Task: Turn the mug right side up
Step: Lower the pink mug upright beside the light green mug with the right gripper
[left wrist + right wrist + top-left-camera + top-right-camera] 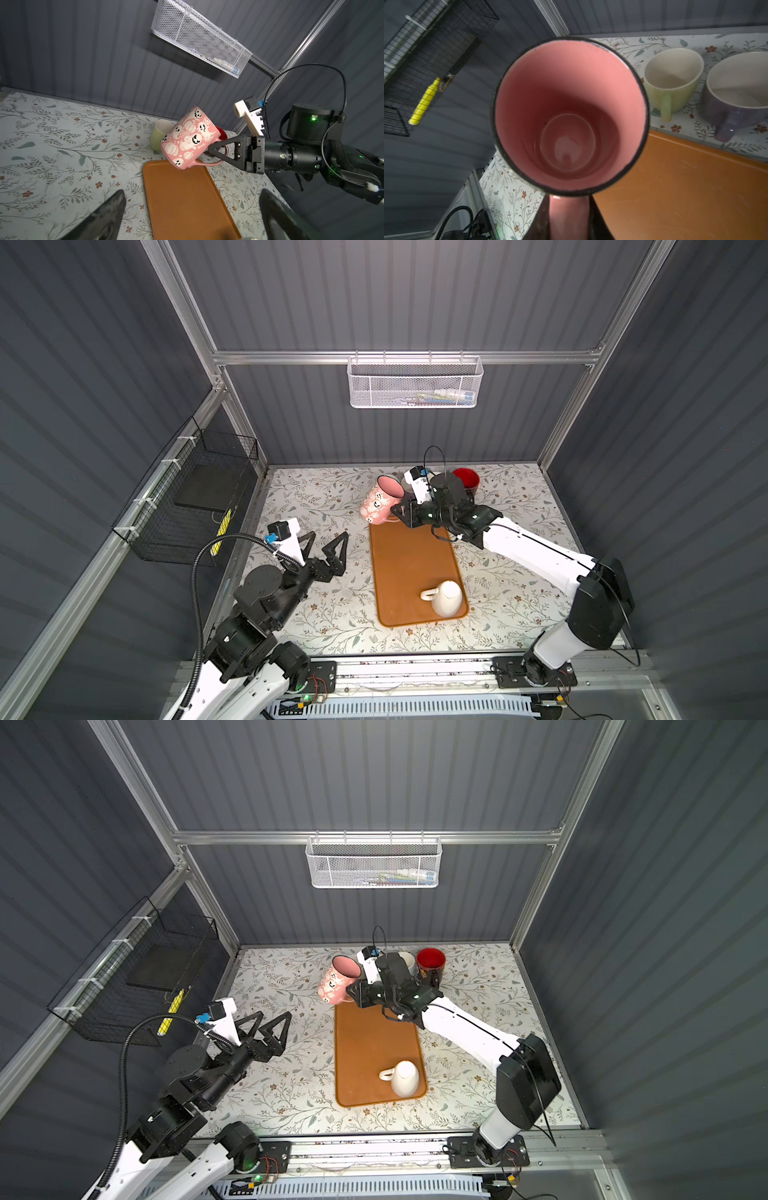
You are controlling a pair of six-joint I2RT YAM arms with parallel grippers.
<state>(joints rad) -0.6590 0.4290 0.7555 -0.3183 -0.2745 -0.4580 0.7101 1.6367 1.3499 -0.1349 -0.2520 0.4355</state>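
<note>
The right end effector (215,150) clamps the tilted pink mug (187,138) by its handle near the orange tray (187,199); the left end effector (328,536) gapes.

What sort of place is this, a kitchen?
Likely a robot test booth, not a kitchen: grey panel walls on a metal frame, two arms mounted on a rail, mugs on a floral table.
</note>
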